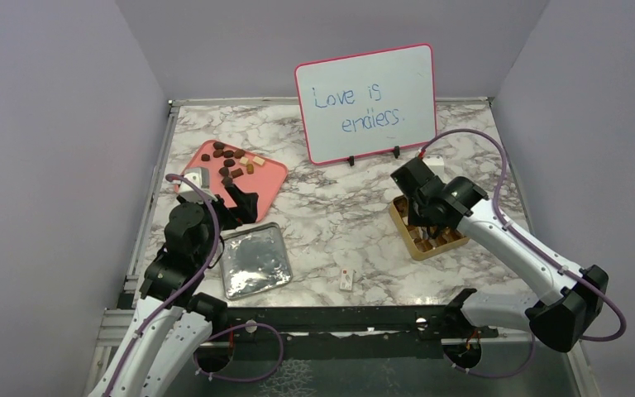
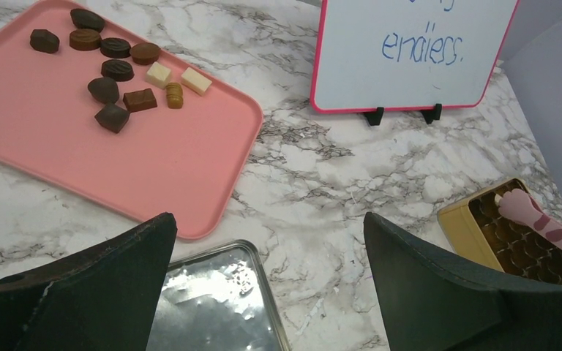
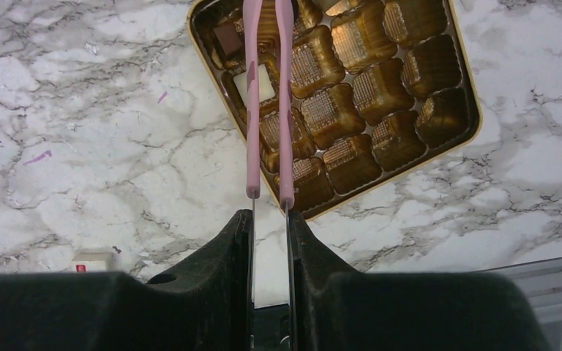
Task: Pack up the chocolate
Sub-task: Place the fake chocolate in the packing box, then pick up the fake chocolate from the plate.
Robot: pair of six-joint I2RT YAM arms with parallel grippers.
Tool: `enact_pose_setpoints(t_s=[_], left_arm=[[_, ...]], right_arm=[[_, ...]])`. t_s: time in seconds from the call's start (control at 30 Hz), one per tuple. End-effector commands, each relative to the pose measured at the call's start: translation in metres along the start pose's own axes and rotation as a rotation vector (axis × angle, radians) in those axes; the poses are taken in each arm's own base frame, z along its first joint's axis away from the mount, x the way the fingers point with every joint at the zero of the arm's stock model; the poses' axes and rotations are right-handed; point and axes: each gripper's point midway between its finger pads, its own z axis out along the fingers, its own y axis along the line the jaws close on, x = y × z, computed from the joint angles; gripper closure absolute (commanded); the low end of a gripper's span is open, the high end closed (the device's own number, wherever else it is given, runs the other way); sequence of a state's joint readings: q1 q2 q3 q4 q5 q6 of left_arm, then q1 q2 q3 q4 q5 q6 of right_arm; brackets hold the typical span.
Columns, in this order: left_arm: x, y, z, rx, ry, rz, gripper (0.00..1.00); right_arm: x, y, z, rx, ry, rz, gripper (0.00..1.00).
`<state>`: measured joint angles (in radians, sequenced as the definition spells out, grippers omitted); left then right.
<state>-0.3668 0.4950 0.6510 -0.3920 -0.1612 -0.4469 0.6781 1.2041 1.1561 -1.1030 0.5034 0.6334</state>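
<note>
Right gripper (image 3: 271,219) pinching pink tongs (image 3: 252,110) over the gold box (image 3: 380,88) by the marble tabletop's (image 1: 331,215) right edge, left gripper (image 2: 267,219) spread wide, lilac walls (image 1: 50,124) on three sides.

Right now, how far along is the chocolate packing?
Done: a white piece and a dark piece seem to sit in the gold box. In hand: the right fingers grip pink tongs over it. Remaining: about a dozen chocolates wait on the pink tray; left fingers open.
</note>
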Motion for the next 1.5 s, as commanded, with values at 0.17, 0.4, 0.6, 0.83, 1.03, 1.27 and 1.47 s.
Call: enact_pose_setpoints(t_s=[0.17, 0.4, 0.6, 0.83, 1.03, 1.27, 1.47], left_arm=[[-0.013, -0.009, -0.006, 0.042, -0.038, 0.005, 0.01], [-0.013, -0.009, -0.006, 0.042, -0.039, 0.005, 0.01], [-0.013, -0.009, -0.006, 0.043, -0.042, 0.004, 0.01], [-0.013, -0.009, -0.006, 0.046, -0.04, 0.004, 0.01], [-0.013, -0.009, -0.006, 0.046, -0.041, 0.004, 0.01], [-0.013, -0.009, -0.007, 0.047, -0.043, 0.003, 0.01], [-0.013, -0.009, -0.006, 0.046, -0.043, 0.002, 0.01]], right_arm=[[0.016, -0.013, 0.009, 0.034, 0.06, 0.0, 0.77], [0.02, -0.018, 0.011, 0.064, 0.083, 0.008, 0.75], [0.03, -0.022, 0.013, 0.092, 0.115, 0.018, 0.74], [0.033, -0.027, 0.011, 0.108, 0.114, 0.037, 0.73], [0.035, -0.024, 0.013, 0.091, 0.117, 0.034, 0.69], [0.035, -0.022, 0.013, 0.085, 0.12, 0.028, 0.64], [0.032, -0.021, 0.012, 0.077, 0.115, 0.022, 0.63]])
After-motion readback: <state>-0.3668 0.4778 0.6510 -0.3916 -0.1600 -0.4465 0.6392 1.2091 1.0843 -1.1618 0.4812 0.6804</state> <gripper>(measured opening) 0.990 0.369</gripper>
